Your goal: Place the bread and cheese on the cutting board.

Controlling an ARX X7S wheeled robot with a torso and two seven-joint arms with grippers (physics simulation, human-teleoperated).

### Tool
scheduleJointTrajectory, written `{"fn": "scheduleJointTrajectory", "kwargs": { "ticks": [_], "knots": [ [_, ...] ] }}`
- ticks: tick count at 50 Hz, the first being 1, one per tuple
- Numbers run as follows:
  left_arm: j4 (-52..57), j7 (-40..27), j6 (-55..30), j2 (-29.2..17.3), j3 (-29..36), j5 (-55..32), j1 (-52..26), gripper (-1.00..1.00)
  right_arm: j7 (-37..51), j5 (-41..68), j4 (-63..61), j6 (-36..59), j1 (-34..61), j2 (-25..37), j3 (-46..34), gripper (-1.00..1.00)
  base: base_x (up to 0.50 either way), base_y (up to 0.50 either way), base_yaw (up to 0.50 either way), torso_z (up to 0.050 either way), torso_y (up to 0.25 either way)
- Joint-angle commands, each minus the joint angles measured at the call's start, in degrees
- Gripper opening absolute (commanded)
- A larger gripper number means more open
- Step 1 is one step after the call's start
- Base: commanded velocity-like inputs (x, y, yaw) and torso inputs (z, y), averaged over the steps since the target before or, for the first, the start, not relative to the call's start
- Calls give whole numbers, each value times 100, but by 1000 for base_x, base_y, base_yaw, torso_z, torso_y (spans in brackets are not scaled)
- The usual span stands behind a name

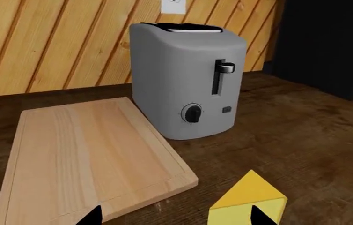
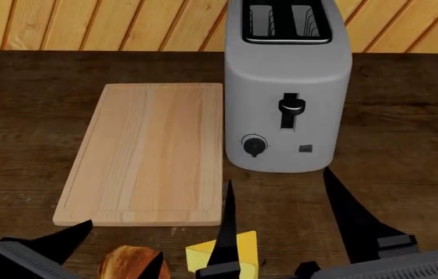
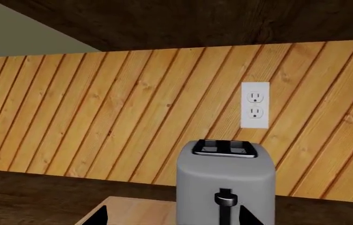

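In the head view the left gripper (image 2: pixel 118 247) is showing at the bottom left corner with its dark fingers standing apart, gripping nothing. Just beside it the bread (image 2: pixel 130 263) is lying on the dark countertop (image 2: pixel 25 128), a golden-brown crusty roll cut off by the bottom edge of the frame. Beyond it the cutting board (image 2: pixel 153 154) is lying flat, pale light wood with a thin groove running near its rim, and nothing is resting on it. To the right of the bread the cheese (image 2: pixel 242 247) is sitting on the countertop near the board's front corner, a bright yellow smooth wedge partly hidden by a dark finger. Further right the grey toaster (image 2: pixel 288 93) is standing just beside the board's long edge, and the right gripper (image 2: pixel 277 174) is reaching up in front of it with its two pointed fingers spread wide, closed on nothing.

The left wrist view is showing the cheese (image 1: pixel 248 204) clearly as a triangular wedge, just off the corner of the board (image 1: pixel 89 154), but the bread is not appearing there. The right wrist view is showing only the toaster (image 3: pixel 225 185), a strip of the board (image 3: pixel 136 211) and a white wall outlet (image 3: pixel 255 105) on the slanted wood panelling (image 3: pixel 101 117); neither food item is visible in it.
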Motion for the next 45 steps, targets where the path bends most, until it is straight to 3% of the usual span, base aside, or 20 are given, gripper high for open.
{"fn": "scheduleJointTrajectory", "kwargs": {
  "ticks": [1, 45],
  "knots": [
    [-612, 102, -114, 211, -11, 477, -77, 100, -101, -154, 113, 17, -5, -70, 35, 100, 0, 0, 0, 0, 0],
    [-1148, 260, 86, 283, 267, 728, 96, 100, 56, -13, 129, -59, 14, 58, -85, 100, 0, 0, 0, 0, 0]
  ]
}}
